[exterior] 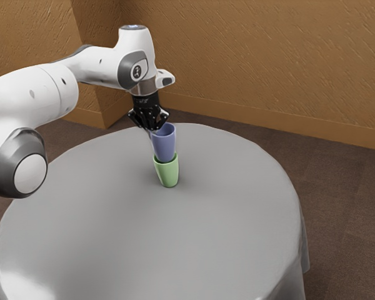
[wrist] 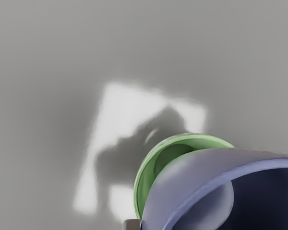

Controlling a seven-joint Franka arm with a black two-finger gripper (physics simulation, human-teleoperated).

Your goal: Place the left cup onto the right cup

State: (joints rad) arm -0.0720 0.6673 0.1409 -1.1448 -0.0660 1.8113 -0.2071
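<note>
Jaws clenched on the rim of the blue cup [exterior: 164, 144], pinching its wall on the arm's side. That's one blue cup, and it leans, its base sunk inside the one green cup [exterior: 167, 172]. Two cups in all, nested. The green one stands upright near the middle of the round grey tabletop [exterior: 237, 206]. From the wrist, the blue rim looms under the hand, with green peeking out beside it.

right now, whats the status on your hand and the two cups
Hand shut on blue cup at its rim. Blue cup tilted, base inside green cup. Green cup upright on table. Nothing blocking.
</note>
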